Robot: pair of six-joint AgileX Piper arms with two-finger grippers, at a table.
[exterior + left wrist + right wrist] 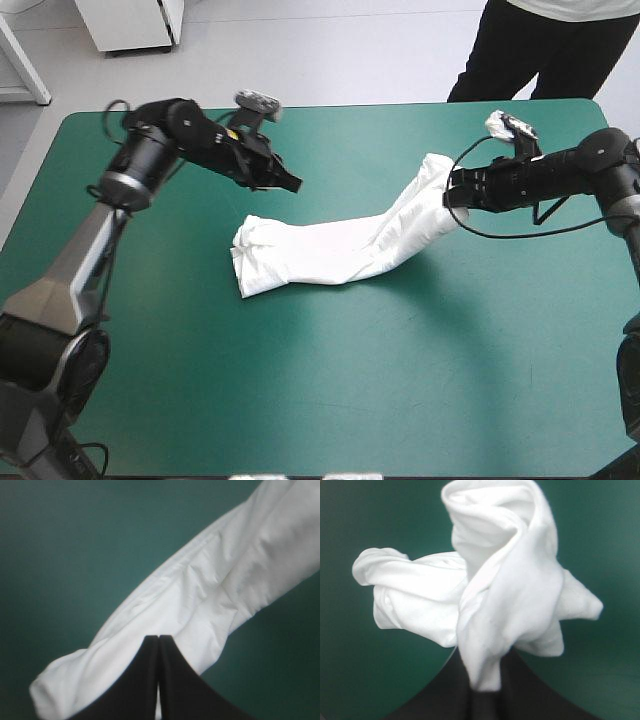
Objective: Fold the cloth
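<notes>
The right gripper (452, 190) is clenched on one end of the T-shirt (330, 248), and the white fabric bunches up just ahead of its black fingers (520, 690). The left gripper (158, 640) is pressed closed on nothing, its fingers meeting in one point over the cloth.

There are two grippers and one T-shirt. The right arm reaches in roughly level from the table's right side, holding its end raised. The left arm bends in from the left, angled downward. The shirt slopes as a long band down to the teal-green cover (400, 390) near the table's middle.
</notes>
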